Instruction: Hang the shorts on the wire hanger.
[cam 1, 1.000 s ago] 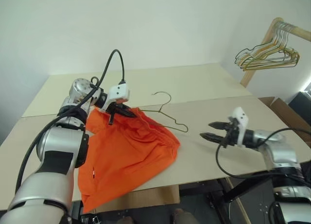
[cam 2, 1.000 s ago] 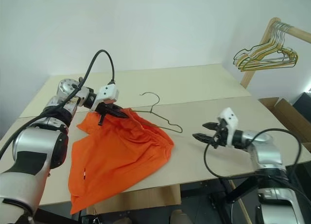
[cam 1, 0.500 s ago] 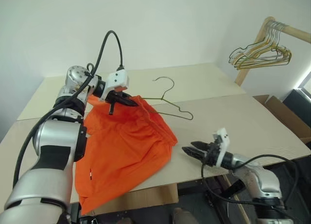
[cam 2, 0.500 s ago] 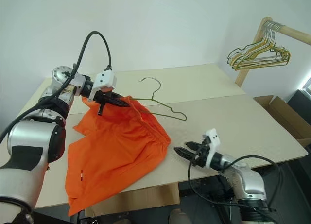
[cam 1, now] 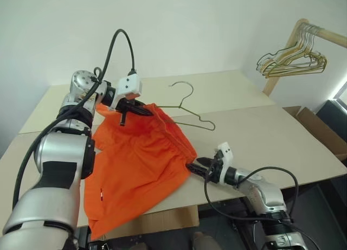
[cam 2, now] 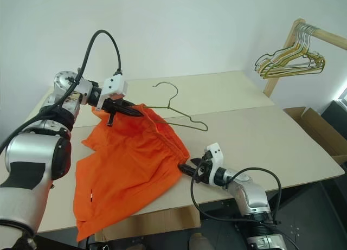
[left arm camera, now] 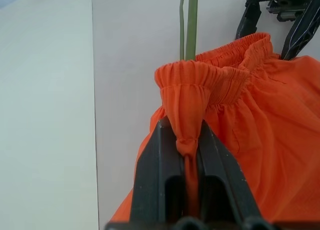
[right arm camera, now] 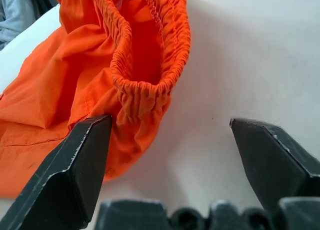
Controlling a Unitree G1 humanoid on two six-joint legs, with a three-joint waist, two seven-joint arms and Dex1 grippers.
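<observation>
The left gripper [left arm camera: 186, 140] has its jaws clamped on the waistband of the orange shorts [cam 1: 143, 163], lifted off the table [cam 1: 260, 130]. The wire hanger [cam 1: 187, 111] lies just beyond. The right gripper [right arm camera: 170, 155], jaws wide apart, faces the waistband's lower end; it should centre on that fold before closing.

table [cam 1: 271, 130]: pale beige top, a seam running across the middle of the frame
shorts [cam 1: 138, 168]: orange, spread lower left, drooping over the near edge
wire hanger [cam 1: 187, 110]: centre, partly inside the shorts' waistband
</observation>
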